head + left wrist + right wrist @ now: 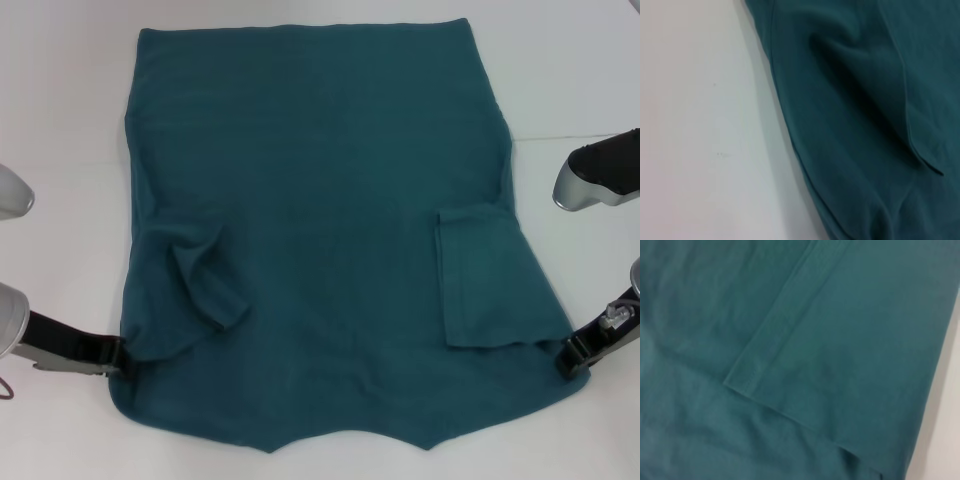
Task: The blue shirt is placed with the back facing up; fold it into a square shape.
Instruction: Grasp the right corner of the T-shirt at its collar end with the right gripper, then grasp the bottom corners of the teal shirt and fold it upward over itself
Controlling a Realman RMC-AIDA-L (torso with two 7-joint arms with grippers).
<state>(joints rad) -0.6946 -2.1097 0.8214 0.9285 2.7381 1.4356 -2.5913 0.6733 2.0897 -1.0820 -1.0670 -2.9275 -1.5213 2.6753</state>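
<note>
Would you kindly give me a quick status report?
Left gripper and right gripper at the blue shirt's near corners. Both sleeves folded in. Nothing in the way.

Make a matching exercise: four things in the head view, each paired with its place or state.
1. blue shirt
2. left sleeve
3. right sleeve
4. left gripper

A. folded in flat, a neat rectangle
B. at the shirt's near left corner
C. spread on the white table
D. folded in, crumpled

Pairs: 1-C, 2-D, 3-A, 4-B

Bright, even overhead light with faint shadows; both wrist views look softly blurred.
</note>
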